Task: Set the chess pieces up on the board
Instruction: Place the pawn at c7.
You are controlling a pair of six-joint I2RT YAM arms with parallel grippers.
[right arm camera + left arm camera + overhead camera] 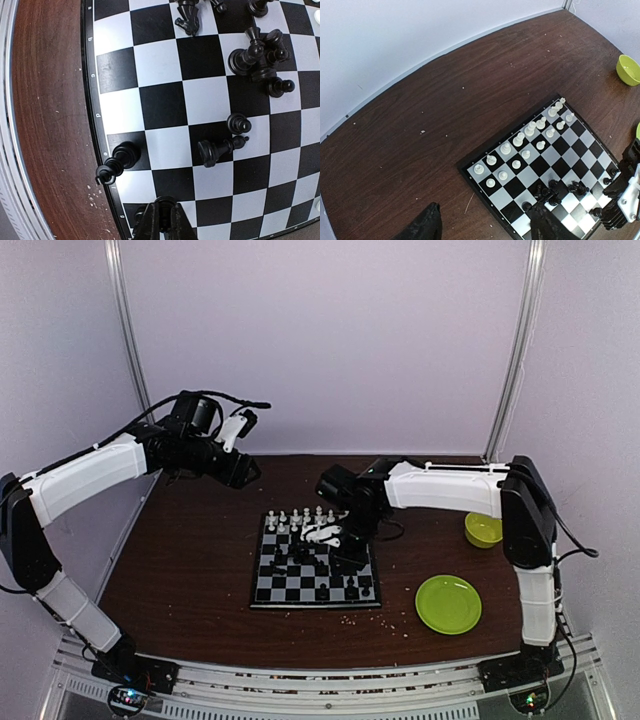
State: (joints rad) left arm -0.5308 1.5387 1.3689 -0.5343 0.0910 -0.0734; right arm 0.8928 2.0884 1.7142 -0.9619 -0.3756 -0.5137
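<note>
The board [270, 585] lies about the middle of the tabletop [190, 560]. The left gripper [485, 210] hangs high over the far left corner, jaws wide and empty, probably to leave room. The right gripper [161, 205], jaws closed, is low over the board's near edge, I think to reach the black pieces [252, 55]. The white pieces [300, 520] stand along the board's far edge. One fallen piece [220, 149] seems to lie flat, its long axis near-to-far and its head toward the far edge.

Checkered board [268, 587], white pieces [506, 148] in two rows, black pieces [250, 54] scattered, some toppled
</note>
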